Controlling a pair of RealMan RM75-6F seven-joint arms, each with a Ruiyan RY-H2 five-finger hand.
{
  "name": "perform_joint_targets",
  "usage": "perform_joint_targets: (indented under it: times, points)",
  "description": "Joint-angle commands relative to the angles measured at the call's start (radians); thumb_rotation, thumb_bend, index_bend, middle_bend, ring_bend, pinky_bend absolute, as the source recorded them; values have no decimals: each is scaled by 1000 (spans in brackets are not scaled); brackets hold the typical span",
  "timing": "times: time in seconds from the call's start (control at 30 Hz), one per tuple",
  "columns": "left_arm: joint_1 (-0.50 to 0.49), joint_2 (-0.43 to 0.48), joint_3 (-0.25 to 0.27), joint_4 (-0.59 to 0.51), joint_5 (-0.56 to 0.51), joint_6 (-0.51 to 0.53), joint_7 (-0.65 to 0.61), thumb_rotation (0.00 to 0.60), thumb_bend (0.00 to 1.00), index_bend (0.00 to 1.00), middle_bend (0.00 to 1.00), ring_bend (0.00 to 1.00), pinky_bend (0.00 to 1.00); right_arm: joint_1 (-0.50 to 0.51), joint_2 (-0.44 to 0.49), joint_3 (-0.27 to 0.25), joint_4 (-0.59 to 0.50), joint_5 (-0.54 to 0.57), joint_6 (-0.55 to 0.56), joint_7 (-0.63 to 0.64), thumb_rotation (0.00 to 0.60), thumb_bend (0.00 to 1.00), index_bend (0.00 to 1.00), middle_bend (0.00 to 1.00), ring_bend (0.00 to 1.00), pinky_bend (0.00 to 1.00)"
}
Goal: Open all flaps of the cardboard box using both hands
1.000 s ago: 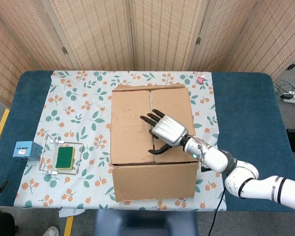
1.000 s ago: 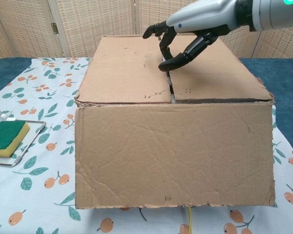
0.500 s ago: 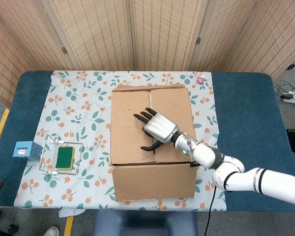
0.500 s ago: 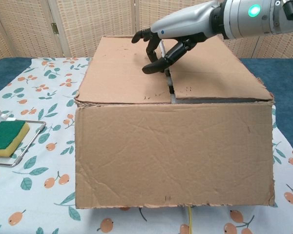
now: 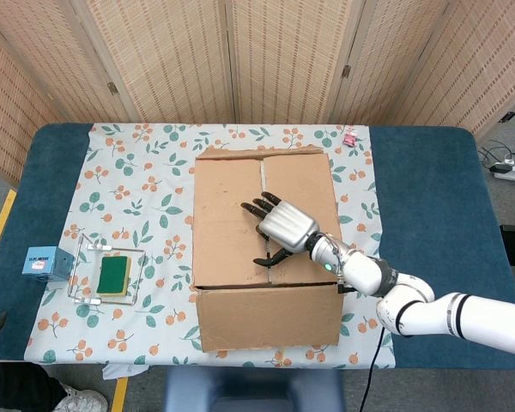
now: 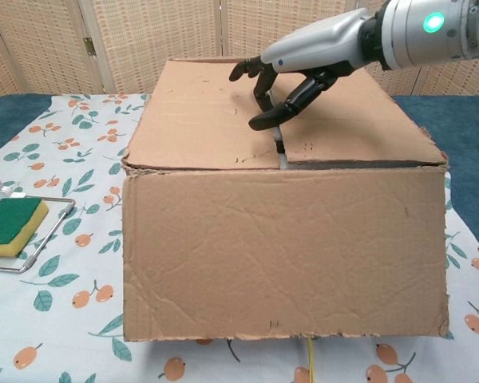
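Only one hand is in full view: the right hand, its fingers spread and curved, grasping nothing, poised over the middle seam on top of the cardboard box. Whether its fingertips touch the cardboard is hard to tell. The left hand is out of sight in the chest view, but its fingertips show at the left edge of the head view. One box sits centred on the tabletop, on a floral cloth, its two top flaps lying flat and closed; the seam runs from the near side to the far side. Left of it sit one wire tray holding one green sponge, and one small blue cube.
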Motion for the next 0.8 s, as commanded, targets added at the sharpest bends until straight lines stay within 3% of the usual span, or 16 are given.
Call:
perform_joint_targets:
  times: [0.03, 0.5, 0.8]
  points:
    - [0, -1, -2, 1, -3, -2, -3, 600, 353, 0, 47, 0, 0, -2, 46, -29, -44, 30, 20, -20, 123, 343, 506, 0, 0, 0]
    - [-7, -6, 5, -13, 18, 3, 43, 600, 353, 0, 47, 0, 0, -85, 304, -43, -301, 83, 241, -58, 123, 344, 506, 0, 0, 0]
    - [-26, -8, 16, -14, 33, -29, 48, 600, 352, 0, 47, 0, 0, -252, 519, -80, -512, 19, 454, -72, 125, 342, 489, 0, 0, 0]
